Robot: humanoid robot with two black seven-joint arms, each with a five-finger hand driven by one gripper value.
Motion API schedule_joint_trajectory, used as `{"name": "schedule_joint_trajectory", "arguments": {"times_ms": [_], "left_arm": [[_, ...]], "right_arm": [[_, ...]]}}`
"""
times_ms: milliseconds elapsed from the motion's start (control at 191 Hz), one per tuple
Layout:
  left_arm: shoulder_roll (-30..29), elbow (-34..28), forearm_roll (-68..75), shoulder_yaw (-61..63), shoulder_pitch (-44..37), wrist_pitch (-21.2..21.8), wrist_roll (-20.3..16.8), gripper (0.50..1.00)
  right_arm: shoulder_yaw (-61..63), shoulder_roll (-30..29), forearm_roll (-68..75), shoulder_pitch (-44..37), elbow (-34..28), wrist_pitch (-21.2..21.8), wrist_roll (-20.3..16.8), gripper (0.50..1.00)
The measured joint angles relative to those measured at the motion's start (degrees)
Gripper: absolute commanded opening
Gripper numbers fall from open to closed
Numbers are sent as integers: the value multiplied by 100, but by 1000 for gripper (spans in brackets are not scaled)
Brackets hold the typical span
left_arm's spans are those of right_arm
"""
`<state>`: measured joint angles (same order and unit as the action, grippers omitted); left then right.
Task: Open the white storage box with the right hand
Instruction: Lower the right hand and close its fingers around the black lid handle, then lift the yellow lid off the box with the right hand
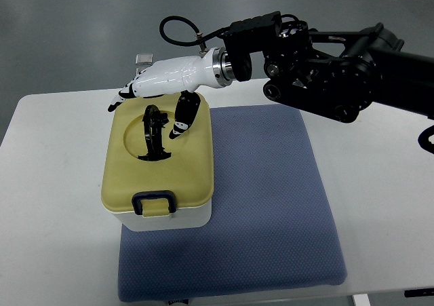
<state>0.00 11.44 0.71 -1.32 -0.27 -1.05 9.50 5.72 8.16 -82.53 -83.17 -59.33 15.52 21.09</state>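
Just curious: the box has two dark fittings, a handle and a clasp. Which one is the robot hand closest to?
The black handle on the lid's top; the robot hand hovers there, while the blue-edged clasp sits on the opposite front edge.

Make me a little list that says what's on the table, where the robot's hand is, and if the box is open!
box: white storage box with a yellowish lid, lid on
handle: black handle standing up in the lid's round dip
latch: dark-rimmed latch at the front edge
under the box: blue mat on a white table
right hand: right hand over the lid's far edge, thumb pointing down beside the handle, holding nothing
left hand: not in view
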Motion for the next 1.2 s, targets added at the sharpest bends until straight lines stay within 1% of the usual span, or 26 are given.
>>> {"name": "schedule_joint_trajectory", "arguments": {"times_ms": [47, 94, 183, 241, 256, 262, 267, 272, 277, 282, 288, 293, 298, 303, 309, 314, 319, 324, 340, 345, 350, 361, 732, 973, 1072, 1198], "left_arm": [[0, -6, 0, 0, -1, 0, 0, 1000], [0, -8, 0, 0, 1, 0, 0, 1000], [0, -14, 0, 0, 1, 0, 0, 1000], [0, -21, 0, 0, 1, 0, 0, 1000], [0, -23, 0, 0, 0, 0, 0, 1000], [0, -23, 0, 0, 0, 0, 0, 1000], [0, -24, 0, 0, 0, 0, 0, 1000], [0, -24, 0, 0, 0, 0, 0, 1000], [0, -24, 0, 0, 0, 0, 0, 1000], [0, -24, 0, 0, 0, 0, 0, 1000], [0, -25, 0, 0, 0, 0, 0, 1000], [0, -26, 0, 0, 0, 0, 0, 1000], [0, -26, 0, 0, 0, 0, 0, 1000], [0, -26, 0, 0, 0, 0, 0, 1000], [0, -26, 0, 0, 0, 0, 0, 1000], [0, -27, 0, 0, 0, 0, 0, 1000], [0, -27, 0, 0, -1, 0, 0, 1000], [0, -28, 0, 0, -1, 0, 0, 1000], [0, -29, 0, 0, -1, 0, 0, 1000], [0, -30, 0, 0, -1, 0, 0, 1000], [0, -30, 0, 0, -1, 0, 0, 1000], [0, -30, 0, 0, -1, 0, 0, 1000], [0, -44, 0, -9, 1, 0, 0, 1000], [0, -46, 0, -9, 0, 0, 0, 1000], [0, -46, 0, -11, 1, 0, 0, 1000], [0, -46, 0, -14, 0, 0, 0, 1000]], "right_arm": [[-1, -17, -4, 20, 0, -7, 0, 830], [-1, -32, -6, 34, -1, -10, 0, 823], [-1, -48, -9, 57, 0, -14, 0, 766], [-1, -50, -11, 63, 0, -29, 1, 748], [-1, -51, -13, 66, 1, -35, 3, 715], [-1, -51, -13, 66, 1, -37, 4, 715], [-1, -51, -14, 67, 1, -39, 4, 695], [-1, -51, -14, 67, 2, -41, 5, 695], [-1, -51, -14, 68, 2, -42, 5, 670], [-1, -51, -15, 68, 2, -44, 6, 670], [-1, -51, -15, 69, 3, -46, 7, 646], [-2, -51, -15, 69, 3, -47, 7, 646], [-2, -51, -15, 69, 4, -49, 8, 621], [-2, -51, -16, 69, 4, -51, 9, 621], [-3, -51, -16, 70, 5, -53, 11, 599], [-4, -51, -16, 70, 7, -56, 14, 599], [-4, -51, -17, 70, 7, -57, 16, 578], [-5, -51, -17, 70, 8, -59, 18, 578], [-6, -51, -19, 71, 10, -62, 26, 537], [-6, -51, -19, 71, 11, -63, 29, 537], [-7, -51, -19, 72, 11, -64, 33, 511], [-7, -51, -20, 73, 13, -66, 41, 500], [23, -22, 25, 13, 18, -182, 156, 500], [111, 262, 120, -440, -34, -118, 298, 500], [128, 583, 198, -680, -183, 78, 387, 500], [197, 1189, 250, -827, -497, 561, 424, 500]]}}
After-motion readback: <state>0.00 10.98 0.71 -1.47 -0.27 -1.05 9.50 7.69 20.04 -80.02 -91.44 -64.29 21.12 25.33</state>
